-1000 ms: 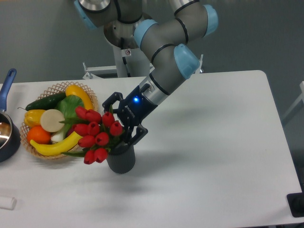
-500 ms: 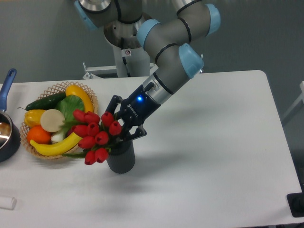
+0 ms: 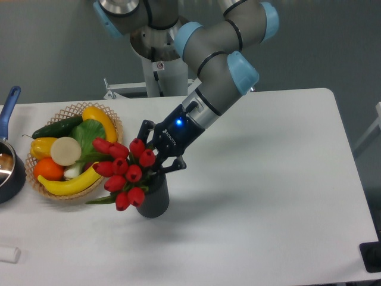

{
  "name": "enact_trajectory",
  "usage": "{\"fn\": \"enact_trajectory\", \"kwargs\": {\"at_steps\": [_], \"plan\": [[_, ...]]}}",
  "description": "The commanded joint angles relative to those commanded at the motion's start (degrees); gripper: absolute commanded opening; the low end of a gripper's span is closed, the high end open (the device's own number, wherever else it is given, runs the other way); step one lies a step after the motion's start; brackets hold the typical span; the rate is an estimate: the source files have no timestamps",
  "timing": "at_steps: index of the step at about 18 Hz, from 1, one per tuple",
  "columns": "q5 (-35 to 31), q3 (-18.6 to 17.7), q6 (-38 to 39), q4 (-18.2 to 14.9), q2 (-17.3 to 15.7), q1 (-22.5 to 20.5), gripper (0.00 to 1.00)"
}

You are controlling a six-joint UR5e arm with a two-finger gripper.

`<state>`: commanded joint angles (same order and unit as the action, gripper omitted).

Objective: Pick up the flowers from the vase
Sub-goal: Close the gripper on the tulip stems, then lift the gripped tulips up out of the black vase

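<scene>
The flowers [image 3: 124,168], a bunch of red tulip buds with green leaves, lean out to the left over the mouth of the vase [image 3: 153,201], a dark grey ribbed cylinder near the table's front. My gripper [image 3: 157,167] reaches down from the upper right. Its black fingers [image 3: 173,164] are closed around the stems just above the vase's rim, right of the buds. The stems themselves are mostly hidden by the buds and fingers.
A wicker basket [image 3: 68,110] of fruit and vegetables stands just left of the flowers, with a banana touching the bunch's left side. A dark pot [image 3: 11,176] with a blue handle [image 3: 10,101] sits at the far left edge. A small white object [image 3: 8,254] lies at the front left.
The fingers, spread wide a second ago, have closed on the stems. The bunch has shifted slightly right and tipped, and its lowest buds now hang lower over the vase.
</scene>
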<state>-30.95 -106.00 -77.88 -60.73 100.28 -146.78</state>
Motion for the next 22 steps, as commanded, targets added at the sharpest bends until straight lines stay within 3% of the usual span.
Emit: {"fn": "enact_trajectory", "kwargs": {"at_steps": [12, 22], "plan": [[2.73, 4.22, 10.72, 0.00, -4.39, -0.79, 0.37], [2.82, 7.20, 15.03, 0.00, -5.63, -0.79, 0.37]]}}
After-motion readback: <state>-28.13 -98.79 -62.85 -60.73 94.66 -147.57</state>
